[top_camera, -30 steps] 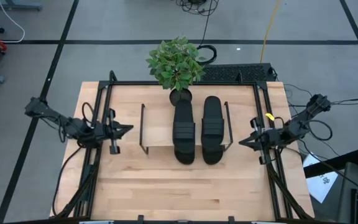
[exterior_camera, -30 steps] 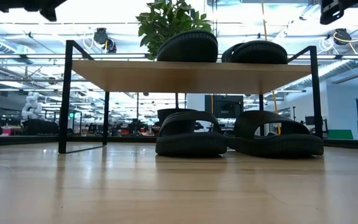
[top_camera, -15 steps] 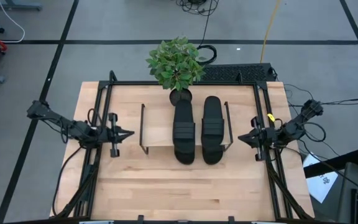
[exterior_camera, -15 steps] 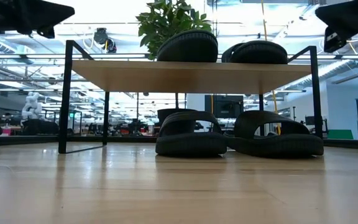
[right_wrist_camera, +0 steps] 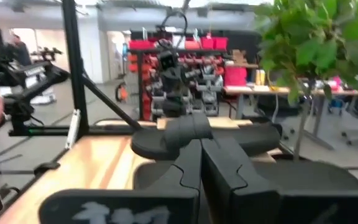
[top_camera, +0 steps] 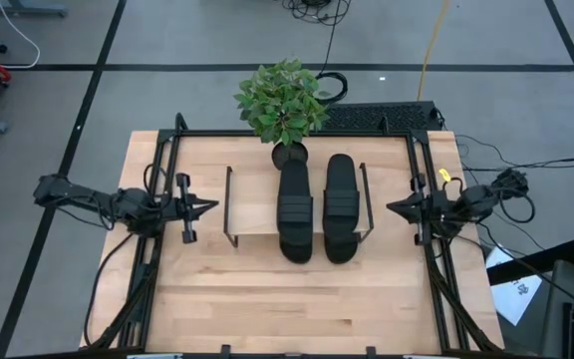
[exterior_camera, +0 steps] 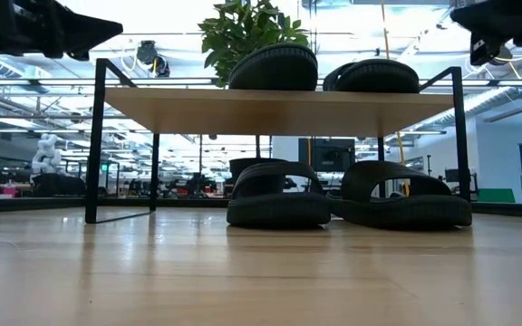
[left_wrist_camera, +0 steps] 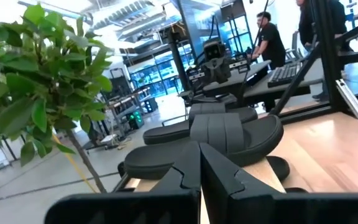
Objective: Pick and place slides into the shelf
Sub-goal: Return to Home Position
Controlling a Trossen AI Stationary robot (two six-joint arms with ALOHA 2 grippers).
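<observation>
Two black slides (top_camera: 295,199) (top_camera: 340,197) lie side by side, soles down, on the right half of the shelf's plank top (top_camera: 252,211). The low view shows two more slides (exterior_camera: 277,201) (exterior_camera: 397,199) on the table under the plank (exterior_camera: 279,110). My left gripper (top_camera: 214,207) hovers shut off the shelf's left end, pointing at it, and in its wrist view (left_wrist_camera: 199,146) the upper slides (left_wrist_camera: 229,134) lie ahead. My right gripper (top_camera: 389,208) hovers shut off the right end, facing the slides (right_wrist_camera: 185,137).
A potted plant (top_camera: 282,100) stands at the table's far edge, just behind the shelf. A black frame (top_camera: 167,150) runs along the table's edges. The shelf's left half carries nothing, and bare tabletop (top_camera: 297,309) lies toward the near edge. People (left_wrist_camera: 269,40) stand beyond the table.
Both arms have come lower, so both grippers now show at the top corners of the low view. My right gripper has shifted a little toward the table's far edge. The slides and the shelf have stayed put.
</observation>
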